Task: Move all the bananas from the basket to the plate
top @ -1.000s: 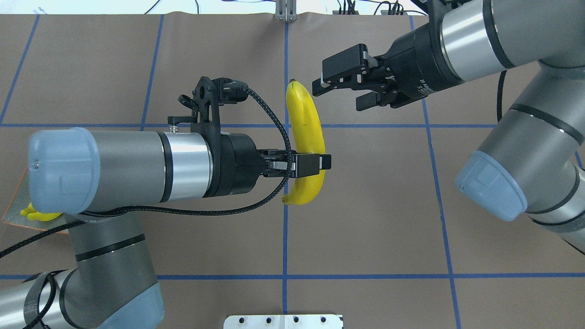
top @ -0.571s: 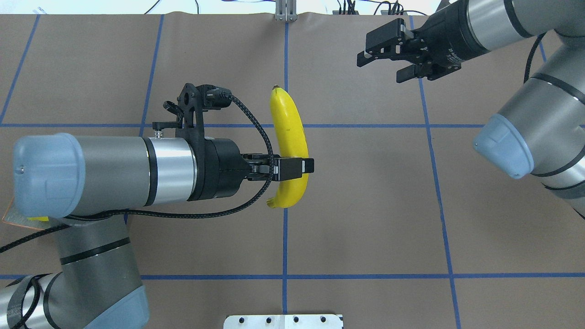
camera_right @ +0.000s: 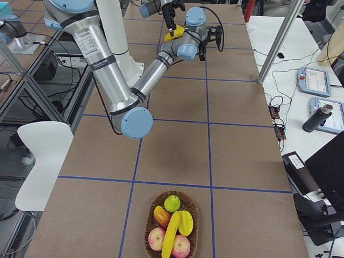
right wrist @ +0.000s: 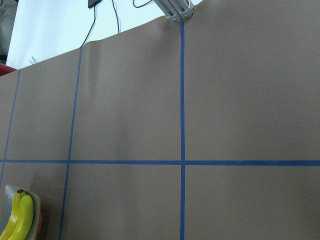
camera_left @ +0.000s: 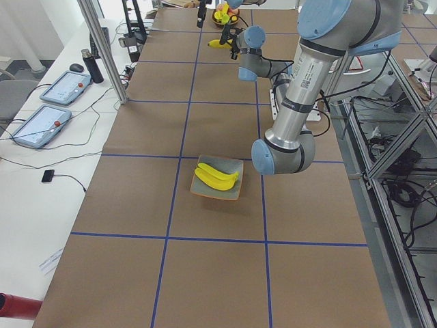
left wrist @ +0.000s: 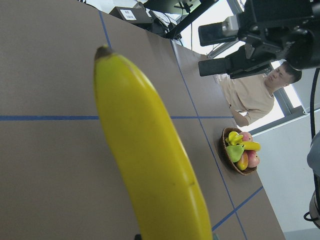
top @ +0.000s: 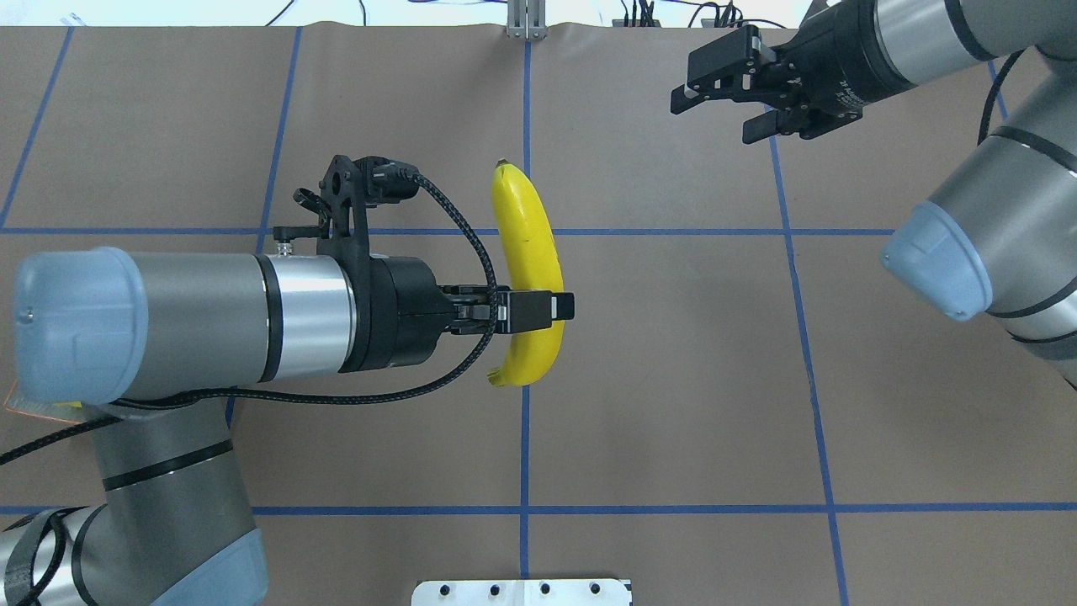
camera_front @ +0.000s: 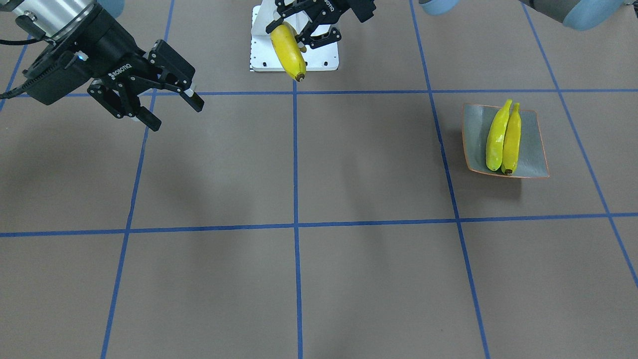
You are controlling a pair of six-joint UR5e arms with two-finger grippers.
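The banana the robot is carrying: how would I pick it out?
Find the big grey left arm reaching over the middle of the brown table. Its gripper is shut on one banana, held above the surface. Two other bananas lie side by side on the plate; this one is alone, off the table.

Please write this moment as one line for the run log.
left gripper: shut on banana | right gripper: open, empty | plate: two bananas | basket: one banana visible
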